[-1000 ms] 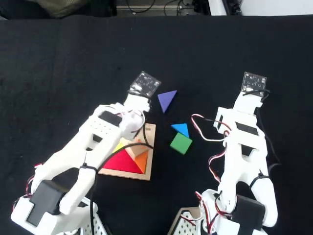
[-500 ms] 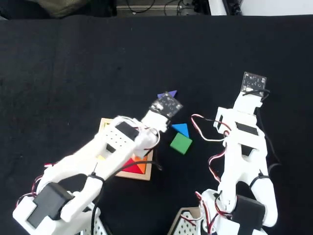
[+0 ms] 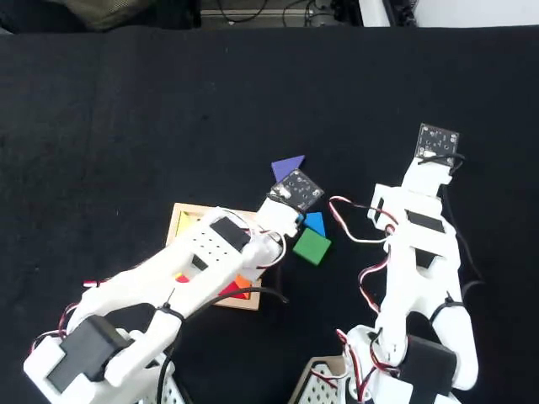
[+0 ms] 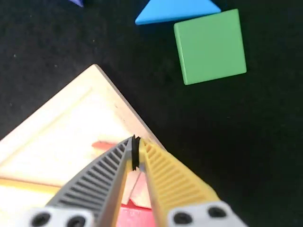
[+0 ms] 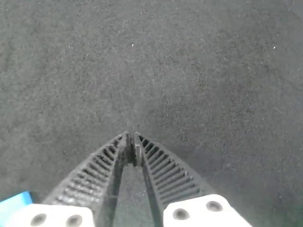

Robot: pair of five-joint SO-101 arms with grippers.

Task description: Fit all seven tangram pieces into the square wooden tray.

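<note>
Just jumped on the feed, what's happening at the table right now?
The left gripper, shut and empty, hangs over a corner of the square wooden tray, which has a red piece showing inside. A green square, a blue triangle and a purple triangle lie on the black cloth outside the tray, so the fitting is not finished. The right gripper is shut on nothing above bare cloth.

A black worktop (image 3: pixel 126 109) carries the wooden tray (image 3: pixel 178 220). Beside the tray lie a purple triangle (image 3: pixel 286 166), a blue triangle (image 3: pixel 316 223) and a green square (image 3: pixel 312 247).
</note>
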